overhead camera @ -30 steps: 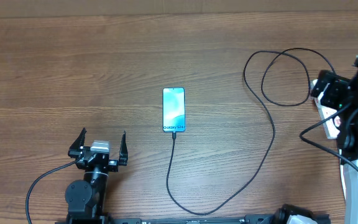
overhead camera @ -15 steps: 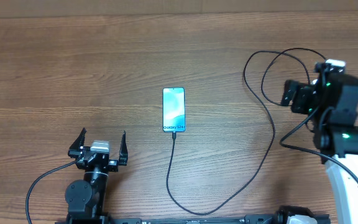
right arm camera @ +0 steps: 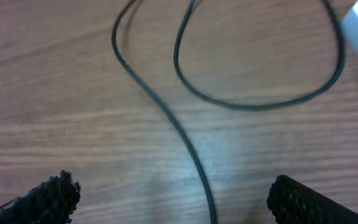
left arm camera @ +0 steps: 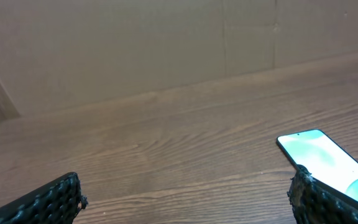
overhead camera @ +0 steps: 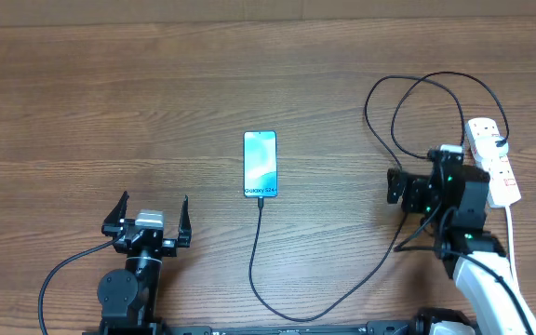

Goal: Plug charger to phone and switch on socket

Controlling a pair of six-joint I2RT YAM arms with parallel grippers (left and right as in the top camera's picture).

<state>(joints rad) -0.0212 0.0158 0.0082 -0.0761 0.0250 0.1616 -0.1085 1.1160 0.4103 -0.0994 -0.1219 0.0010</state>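
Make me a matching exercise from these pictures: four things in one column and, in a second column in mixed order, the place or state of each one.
Column one
1. phone
2. charger
3. socket
4. left end effector

Column two
A. white, near the right edge of the table
B. open and empty, at the lower left
C. lying flat in the middle, light blue screen up
D. black, running from the phone's bottom edge and looping to the right

Pairs: 1-C, 2-D, 3-A, 4-B

Top-down overhead, low wrists, shared phone (overhead camera: 260, 165)
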